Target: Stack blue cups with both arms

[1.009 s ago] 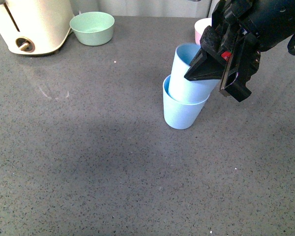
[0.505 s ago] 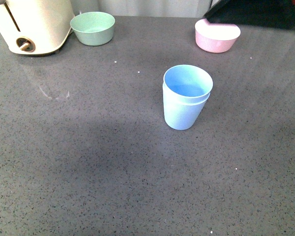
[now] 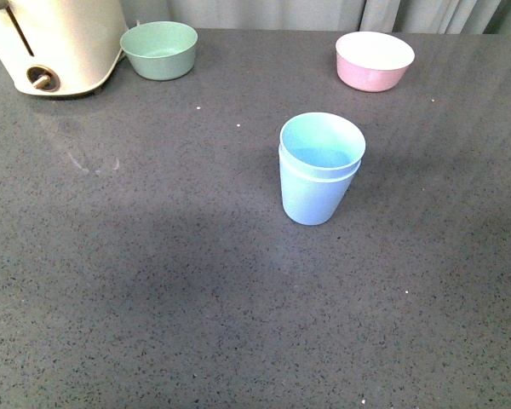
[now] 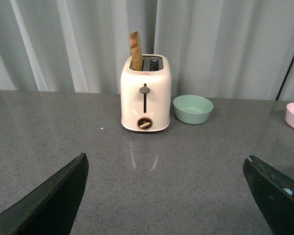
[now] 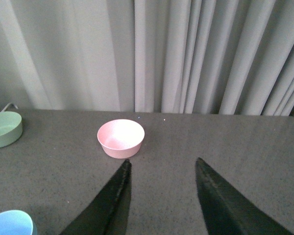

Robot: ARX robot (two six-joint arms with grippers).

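Observation:
The two pale blue cups point(image 3: 319, 170) stand nested one inside the other, upright, on the grey table a little right of centre in the front view. A rim of a blue cup point(image 5: 10, 223) also shows at the edge of the right wrist view. Neither arm shows in the front view. My left gripper point(image 4: 165, 164) is open and empty above bare table, facing the toaster. My right gripper point(image 5: 162, 164) is open and empty, with the pink bowl beyond its fingertips.
A cream toaster point(image 3: 55, 43) with a slice in it point(image 4: 135, 45) stands at the back left, a green bowl point(image 3: 159, 48) beside it. A pink bowl point(image 3: 375, 60) sits at the back right. Grey curtains hang behind the table.
The right arm held the upper cup tilted in the lower one, then let go and drew back out of the front view. The upper cup now sits straight and fully nested.

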